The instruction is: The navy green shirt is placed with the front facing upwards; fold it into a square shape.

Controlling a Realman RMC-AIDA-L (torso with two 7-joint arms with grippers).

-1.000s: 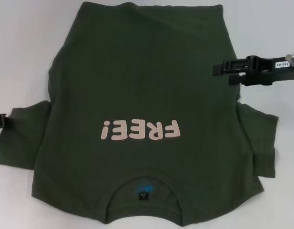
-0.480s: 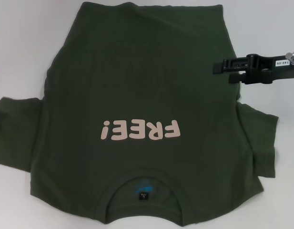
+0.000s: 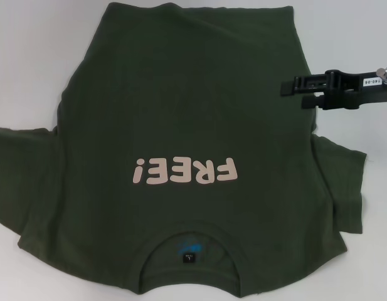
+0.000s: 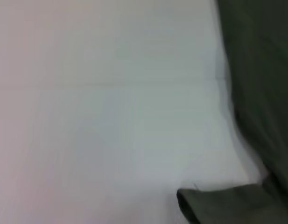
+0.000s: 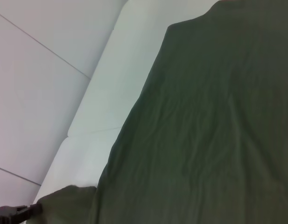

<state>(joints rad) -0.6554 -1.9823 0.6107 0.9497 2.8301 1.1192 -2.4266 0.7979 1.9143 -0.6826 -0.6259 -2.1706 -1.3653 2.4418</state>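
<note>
Nothing folded yet: navy green shirt (image 3: 180,125) flat, both sleeves out; right gripper (image 3: 292,92) at 2 o'clock, fingers wide apart, empty.

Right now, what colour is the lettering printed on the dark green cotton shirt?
Pale pink lettering on the dark olive-green cotton shirt, clearest in the head view.

Head cam looks steeply down on the navy green shirt (image 3: 180,125), collar nearest the robot, whole body framed. Left wrist cam sits low and close over the counter (image 4: 111,116), catching only a shirt edge. Right wrist cam looks obliquely across the shirt body. All three share the shirt.
</note>
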